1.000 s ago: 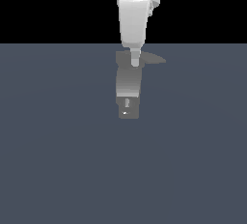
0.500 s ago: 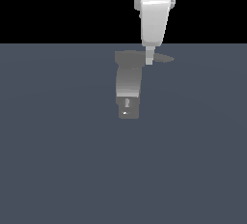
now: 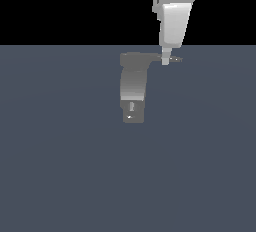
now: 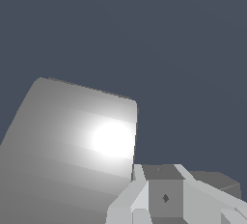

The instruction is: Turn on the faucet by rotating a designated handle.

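The grey faucet (image 3: 133, 82) stands upright in the middle of the exterior view, its small square block (image 3: 132, 112) at the near end. From its wide far end the thin handle (image 3: 175, 59) sticks out toward the exterior view's right. My gripper (image 3: 165, 61) comes down from the white arm (image 3: 175, 16) and its narrow tip rests against the handle short of the outer end. No gap shows between the fingers. In the wrist view the faucet body (image 4: 72, 141) fills one side with a bright glint, and the gripper (image 4: 164, 199) sits beside a dark piece of the handle (image 4: 219, 182).
A flat dark blue-grey floor (image 3: 60, 166) spreads all around the faucet, with a black background above it. No other objects show.
The arm has moved steadily toward the exterior view's right, from above the faucet's wide end out along the handle. The handle's tip now reaches a little further right.
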`<state>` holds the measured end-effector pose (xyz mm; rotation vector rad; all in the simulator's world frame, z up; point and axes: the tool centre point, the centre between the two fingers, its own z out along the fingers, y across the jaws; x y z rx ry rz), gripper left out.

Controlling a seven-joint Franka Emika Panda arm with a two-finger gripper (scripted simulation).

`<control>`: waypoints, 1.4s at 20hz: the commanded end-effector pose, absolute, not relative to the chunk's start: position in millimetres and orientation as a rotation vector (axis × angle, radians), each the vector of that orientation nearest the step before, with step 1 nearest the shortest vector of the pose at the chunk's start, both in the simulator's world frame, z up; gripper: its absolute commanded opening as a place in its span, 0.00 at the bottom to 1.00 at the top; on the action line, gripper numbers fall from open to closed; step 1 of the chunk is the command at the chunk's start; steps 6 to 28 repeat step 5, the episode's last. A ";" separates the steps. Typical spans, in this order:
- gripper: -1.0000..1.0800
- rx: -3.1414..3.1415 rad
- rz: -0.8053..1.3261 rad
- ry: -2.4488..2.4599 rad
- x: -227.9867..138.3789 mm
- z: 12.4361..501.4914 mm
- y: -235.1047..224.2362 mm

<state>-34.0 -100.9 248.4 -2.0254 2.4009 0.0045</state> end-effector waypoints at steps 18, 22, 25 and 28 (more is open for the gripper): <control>0.00 -1.992 0.000 2.429 -24.2 248.4 -136.5; 0.00 -1.992 0.000 2.429 -24.2 248.4 -136.5; 0.00 -1.992 0.000 2.429 -24.2 248.4 -136.5; 0.00 -1.992 0.000 2.429 -24.2 248.4 -136.5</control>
